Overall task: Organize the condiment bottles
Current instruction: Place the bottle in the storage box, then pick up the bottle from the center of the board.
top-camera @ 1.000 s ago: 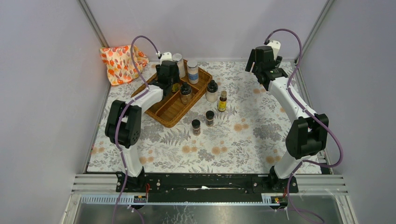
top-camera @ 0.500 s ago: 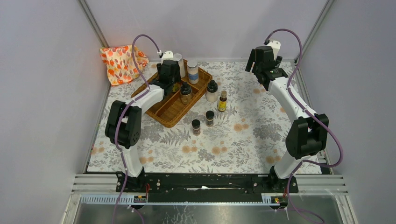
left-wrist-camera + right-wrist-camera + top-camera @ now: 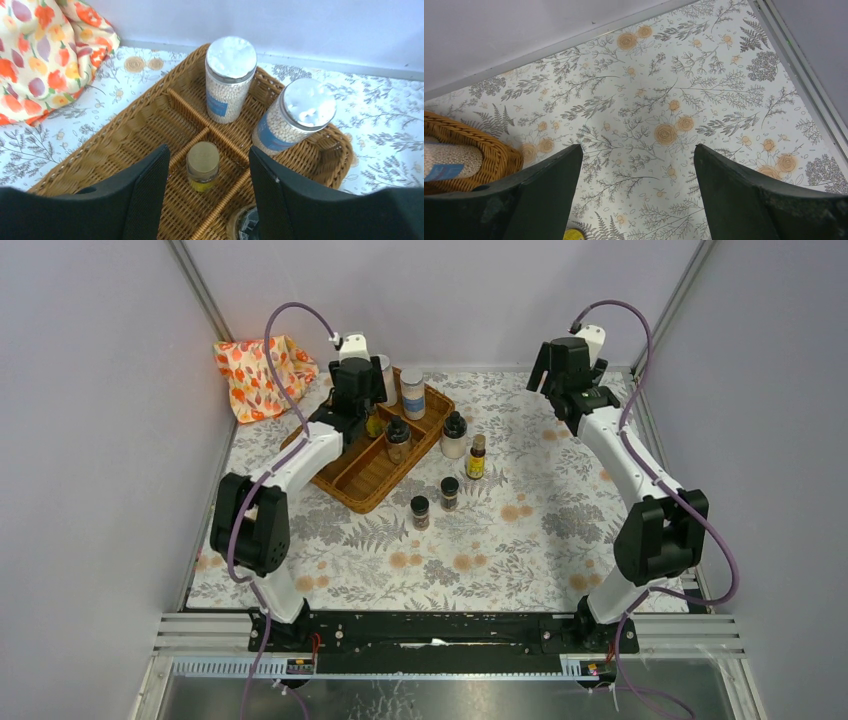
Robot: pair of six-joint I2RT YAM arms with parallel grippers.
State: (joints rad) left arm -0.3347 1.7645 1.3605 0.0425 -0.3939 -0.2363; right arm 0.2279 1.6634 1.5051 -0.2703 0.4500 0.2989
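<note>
Yellow condiment bottle (image 3: 202, 165) upright in wicker tray (image 3: 125, 135) | left fingers (image 3: 142, 200) spread, arm shifted | right fingers (image 3: 549, 195) spread, as before

The counter (image 3: 560, 540) is covered with a pale sheet printed with grey ferns and orange flowers. A brown wicker tray (image 3: 362, 506) sits at an angle on its far left part. An orange-patterned cloth (image 3: 255, 375) is bunched in the far left corner, near the tray. Just right of the tray stands a black-capped pale jar (image 3: 454, 436), with a slim yellow bottle (image 3: 476, 458) close beside it on the right. Nearer the arms, the farther spice jar (image 3: 449, 493) and the nearer spice jar (image 3: 420, 512) stand upright, close together but apart
</note>
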